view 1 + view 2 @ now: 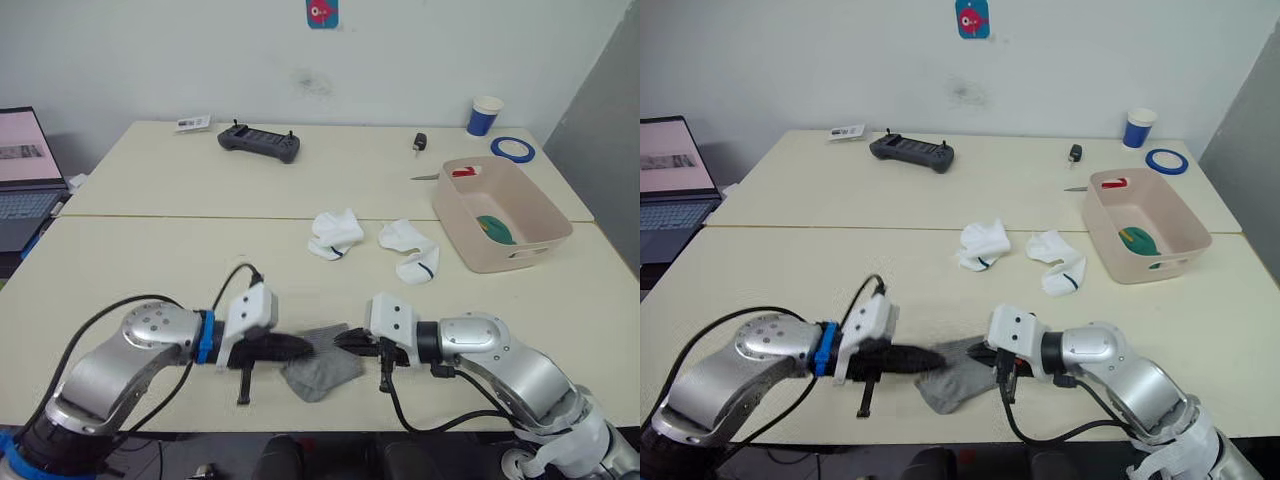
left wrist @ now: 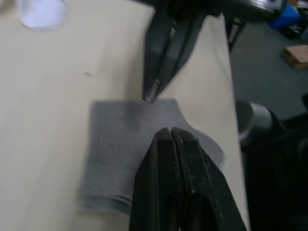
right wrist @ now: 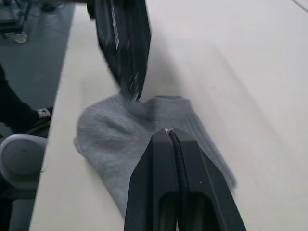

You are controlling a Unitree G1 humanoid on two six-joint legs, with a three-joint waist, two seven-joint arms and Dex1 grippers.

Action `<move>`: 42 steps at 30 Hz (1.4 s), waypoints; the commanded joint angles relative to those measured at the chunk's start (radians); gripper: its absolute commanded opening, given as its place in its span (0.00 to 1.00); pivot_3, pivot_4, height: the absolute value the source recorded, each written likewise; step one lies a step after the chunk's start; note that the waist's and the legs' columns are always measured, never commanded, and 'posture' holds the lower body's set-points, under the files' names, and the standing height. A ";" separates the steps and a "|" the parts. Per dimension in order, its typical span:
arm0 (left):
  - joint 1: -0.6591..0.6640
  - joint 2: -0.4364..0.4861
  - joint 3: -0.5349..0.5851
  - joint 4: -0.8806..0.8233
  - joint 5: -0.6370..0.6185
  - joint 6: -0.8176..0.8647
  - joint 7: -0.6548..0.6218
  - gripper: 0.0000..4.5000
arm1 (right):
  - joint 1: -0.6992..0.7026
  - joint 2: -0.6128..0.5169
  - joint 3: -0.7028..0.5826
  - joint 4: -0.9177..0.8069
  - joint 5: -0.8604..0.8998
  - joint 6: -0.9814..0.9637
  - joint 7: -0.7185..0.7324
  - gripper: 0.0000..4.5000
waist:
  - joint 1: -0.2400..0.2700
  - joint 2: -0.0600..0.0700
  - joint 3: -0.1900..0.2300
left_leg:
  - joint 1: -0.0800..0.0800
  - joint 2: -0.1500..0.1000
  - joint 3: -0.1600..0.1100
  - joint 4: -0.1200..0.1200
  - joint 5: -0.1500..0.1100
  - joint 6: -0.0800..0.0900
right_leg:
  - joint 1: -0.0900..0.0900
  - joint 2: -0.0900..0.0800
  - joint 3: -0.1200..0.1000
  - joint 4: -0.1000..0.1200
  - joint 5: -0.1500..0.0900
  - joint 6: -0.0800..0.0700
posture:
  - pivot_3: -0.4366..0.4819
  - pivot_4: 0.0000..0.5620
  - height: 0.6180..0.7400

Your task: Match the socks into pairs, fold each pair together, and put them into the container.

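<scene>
While both closed grippers [image 1: 305,346] [image 1: 343,340] hover over the grey sock [image 1: 322,373] near the table [image 1: 150,270] edge, a careless drag could drop it.

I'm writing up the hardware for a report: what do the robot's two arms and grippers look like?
Both arms are rounded silver-grey metal shells with black cables looping beside them. Each wrist carries a white boxy block. The left gripper and right gripper each have two tapered black fingers. The left arm has a blue ring behind its white block.
</scene>
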 commanded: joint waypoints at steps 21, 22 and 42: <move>0.036 -0.045 0.071 0.016 0.014 -0.120 0.031 0.00 | 0.098 -0.120 -0.097 -0.092 -0.018 0.122 0.017 0.01 | 0.003 0.000 0.000 | 0.001 0.000 0.000 0.001 0.000 0.000 | 0.001 -0.001 0.000 0.001 0.001 0.001 | 0.48 0.27 1.00; 0.034 -0.041 0.082 -0.013 -0.013 -0.090 0.033 0.00 | 0.105 -0.124 -0.113 -0.102 -0.007 0.141 0.014 0.01 | 0.003 0.000 0.000 | 0.000 0.000 0.000 0.001 0.000 0.000 | 0.001 -0.001 0.000 0.001 0.001 0.001 | 0.48 0.27 1.00; 0.076 -0.039 -0.072 0.144 0.237 -0.229 0.035 0.00 | -0.016 0.107 -0.233 -0.082 0.266 0.757 -0.198 1.00 | 0.001 0.001 0.000 | 0.000 0.000 0.000 0.000 0.000 0.000 | 0.001 -0.001 0.001 0.000 0.001 0.001 | 0.48 0.27 1.00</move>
